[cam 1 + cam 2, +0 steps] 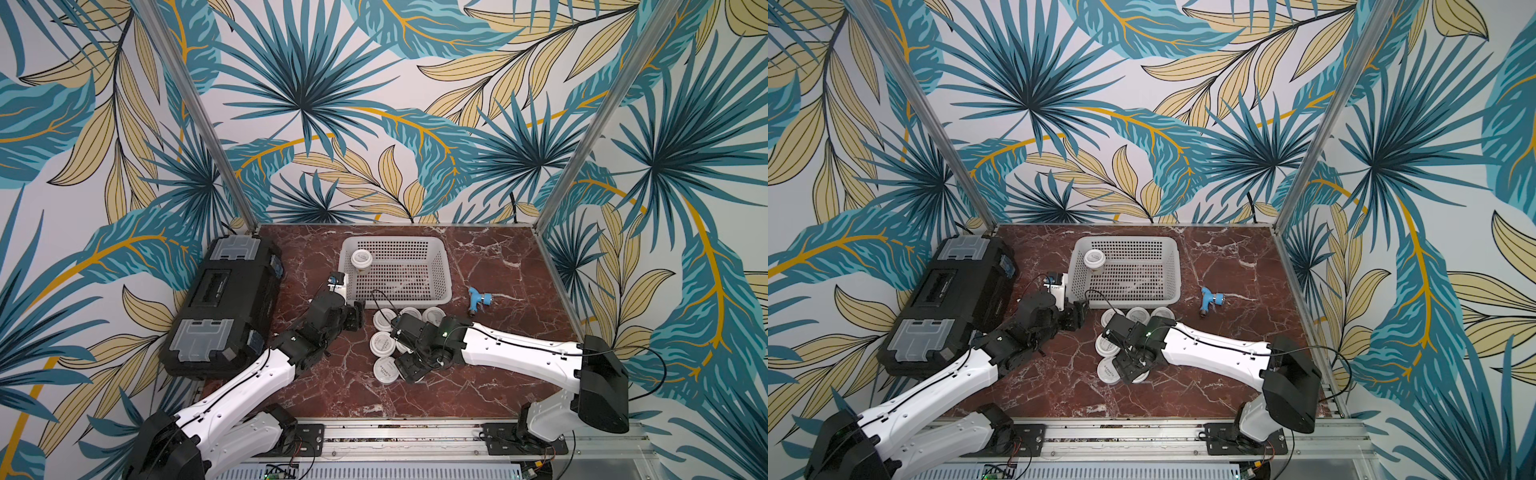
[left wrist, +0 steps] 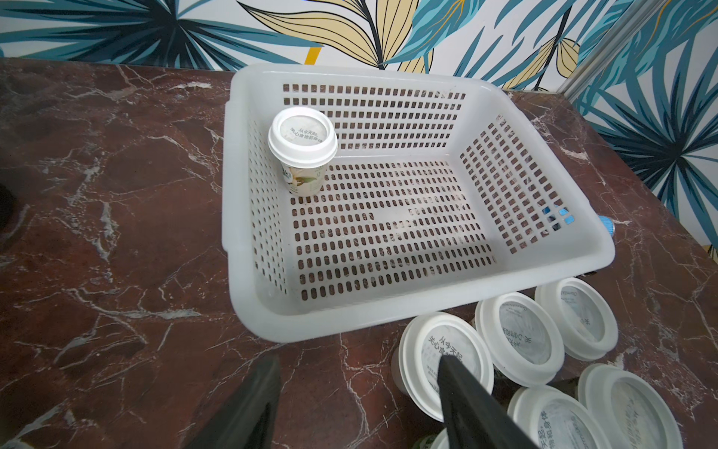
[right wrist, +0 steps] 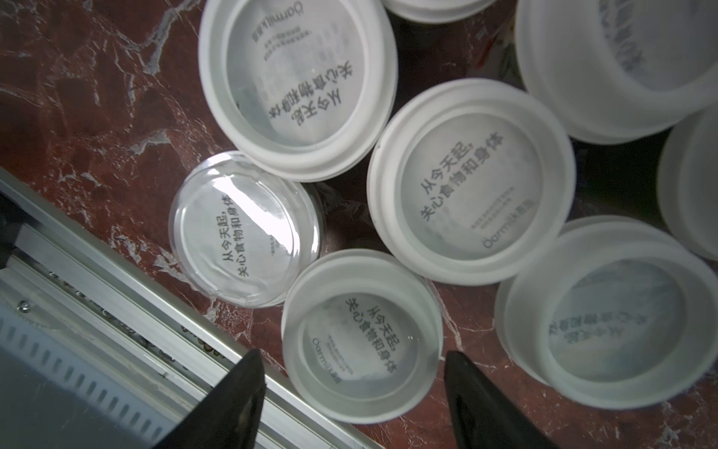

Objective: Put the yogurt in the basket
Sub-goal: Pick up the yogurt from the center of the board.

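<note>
One yogurt (image 1: pixel 361 258) (image 2: pixel 302 142) stands upright in the far left corner of the white basket (image 1: pixel 446 270) (image 2: pixel 427 303). Several more yogurt jars (image 1: pixel 382 343) (image 1: pixel 1106 345) cluster on the table just in front of the basket. My right gripper (image 1: pixel 409 370) (image 3: pixel 351 373) points down over the cluster, open, its fingers either side of one white-lidded yogurt (image 3: pixel 361 338); a strip of rail shows between one finger and the lid. My left gripper (image 1: pixel 353 318) (image 2: pixel 357 388) hangs open and empty at the basket's near left corner, beside the nearest yogurt (image 2: pixel 447 350).
A black toolbox (image 1: pixel 224 303) fills the table's left side. A small blue tool (image 1: pixel 478 299) lies right of the basket. One jar (image 3: pixel 244 229) in the cluster has a clear shiny top and no white lid. The metal front rail (image 3: pixel 116 295) runs close by.
</note>
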Tool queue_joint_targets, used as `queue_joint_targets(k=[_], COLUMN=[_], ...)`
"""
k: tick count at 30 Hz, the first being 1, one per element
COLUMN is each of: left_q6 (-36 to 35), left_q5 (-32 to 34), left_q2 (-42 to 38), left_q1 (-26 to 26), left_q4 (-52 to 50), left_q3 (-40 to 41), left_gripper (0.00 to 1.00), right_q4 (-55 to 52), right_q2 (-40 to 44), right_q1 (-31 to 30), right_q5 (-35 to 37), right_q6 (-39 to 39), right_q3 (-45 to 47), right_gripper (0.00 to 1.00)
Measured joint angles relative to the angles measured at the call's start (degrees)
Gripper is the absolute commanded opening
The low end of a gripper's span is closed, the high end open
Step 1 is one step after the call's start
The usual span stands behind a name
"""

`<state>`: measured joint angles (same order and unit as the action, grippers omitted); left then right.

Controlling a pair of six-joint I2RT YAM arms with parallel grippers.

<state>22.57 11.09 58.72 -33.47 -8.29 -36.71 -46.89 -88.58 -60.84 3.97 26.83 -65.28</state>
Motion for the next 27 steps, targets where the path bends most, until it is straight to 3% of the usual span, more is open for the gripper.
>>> queue_joint_targets(k=[27], left_q6=[0.02], left_q5=[-0.66], left_q2=[0.00], left_q1=[0.33], left_q4=[0.02], left_q3=[0.04], left_gripper=[0.68], right_q4=[0.76], right_q2=[1.42], right_q1=[2.25], right_q5=[-2.95], right_q6=[1.09], right_q3=[1.70], right_gripper=[0.81])
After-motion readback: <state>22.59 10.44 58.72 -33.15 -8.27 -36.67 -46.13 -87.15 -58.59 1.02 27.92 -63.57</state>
